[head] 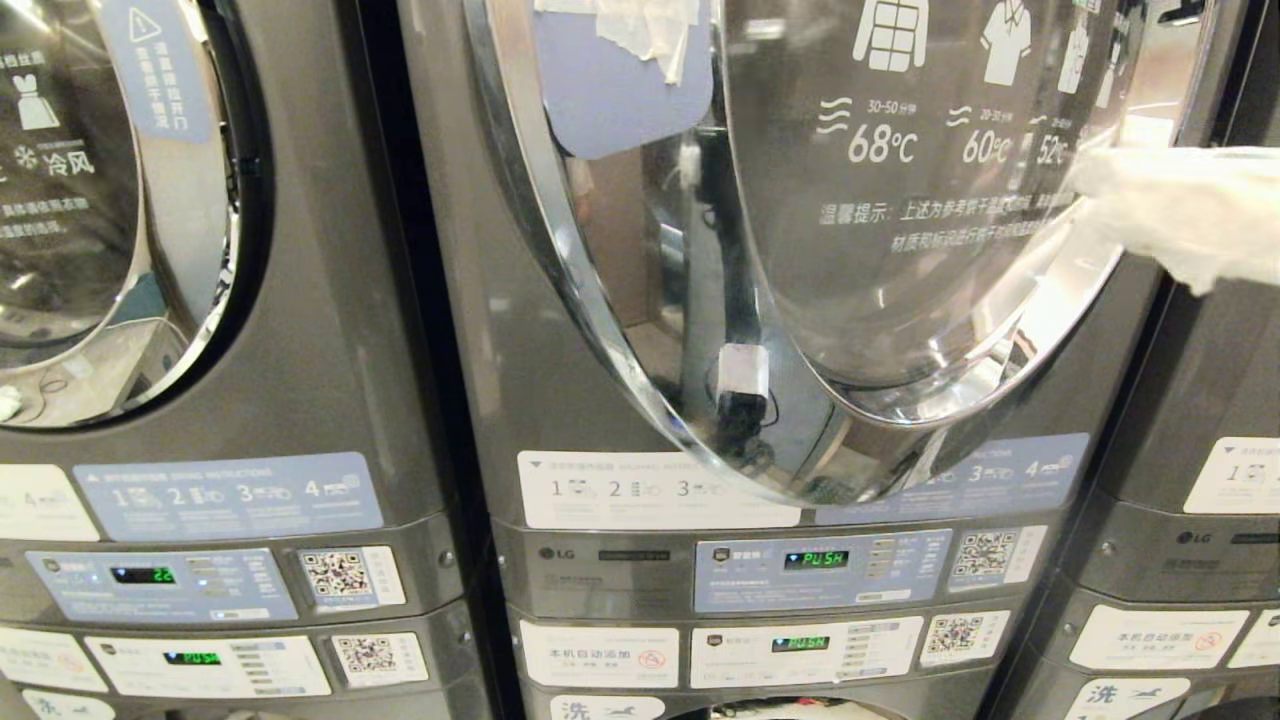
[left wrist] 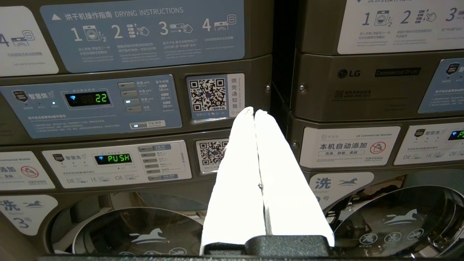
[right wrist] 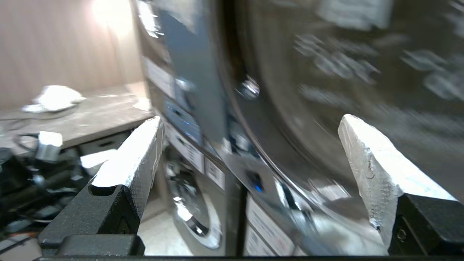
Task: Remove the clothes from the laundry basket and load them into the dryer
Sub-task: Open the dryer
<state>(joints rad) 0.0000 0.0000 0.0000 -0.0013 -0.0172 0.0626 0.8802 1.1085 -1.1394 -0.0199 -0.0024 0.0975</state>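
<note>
The middle dryer [head: 480,330] fills the head view. Its round glass door [head: 900,280], ringed in chrome, carries white temperature markings. My right gripper [head: 1170,210] reaches in from the right edge, its white fingers against the door's right side. In the right wrist view this gripper [right wrist: 251,119] is open and holds nothing, with the door's curved rim [right wrist: 275,145] just ahead. My left gripper [left wrist: 253,110] is shut and empty, pointing at the control panels lower down. The laundry basket and the clothes are out of view.
Another dryer [head: 120,200] stands to the left, its display [head: 143,575] showing 22. Washers with round doors [left wrist: 145,232] sit below the dryers. In the right wrist view, a low table [right wrist: 90,119] with a white bundle [right wrist: 54,98] and cables [right wrist: 29,181] stands off to the side.
</note>
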